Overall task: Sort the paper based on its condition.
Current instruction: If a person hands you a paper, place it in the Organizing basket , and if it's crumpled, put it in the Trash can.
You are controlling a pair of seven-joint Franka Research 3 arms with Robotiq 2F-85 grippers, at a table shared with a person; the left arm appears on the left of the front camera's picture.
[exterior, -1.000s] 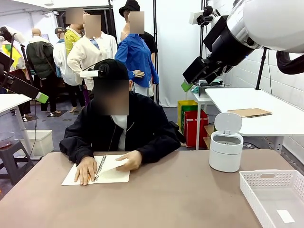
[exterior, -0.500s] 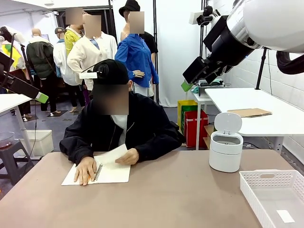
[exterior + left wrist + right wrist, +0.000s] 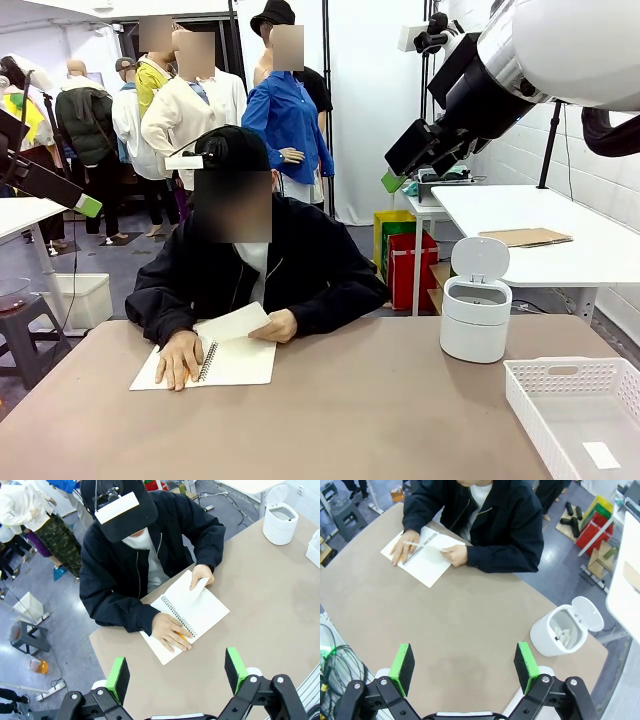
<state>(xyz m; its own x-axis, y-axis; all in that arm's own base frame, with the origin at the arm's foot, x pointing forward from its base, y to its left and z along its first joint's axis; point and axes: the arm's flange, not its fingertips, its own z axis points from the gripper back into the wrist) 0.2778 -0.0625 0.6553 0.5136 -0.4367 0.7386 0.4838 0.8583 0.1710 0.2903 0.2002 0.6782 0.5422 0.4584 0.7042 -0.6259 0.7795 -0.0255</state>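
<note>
A person across the table holds down a white spiral notebook [image 3: 235,362] [image 3: 200,611] [image 3: 424,561] with one hand, a pencil [image 3: 180,636] in it. The other hand lifts the corner of the top page [image 3: 232,325]. White lumps that look like paper [image 3: 564,634] lie inside the open white bin [image 3: 476,322] [image 3: 551,636]. My left gripper [image 3: 177,672] hangs open high above the table's near side, nothing between its fingers. High over the middle of the table my right gripper [image 3: 464,661] is open and holds nothing.
The bin [image 3: 280,519] stands at the table's far right with its lid flipped up. A white slotted basket [image 3: 560,372] sits at the near right corner. A side table with a tan cardboard sheet [image 3: 526,237] stands behind on the right.
The person's hand has lifted the notebook page higher and curled it toward the spine. Neither arm has moved.
</note>
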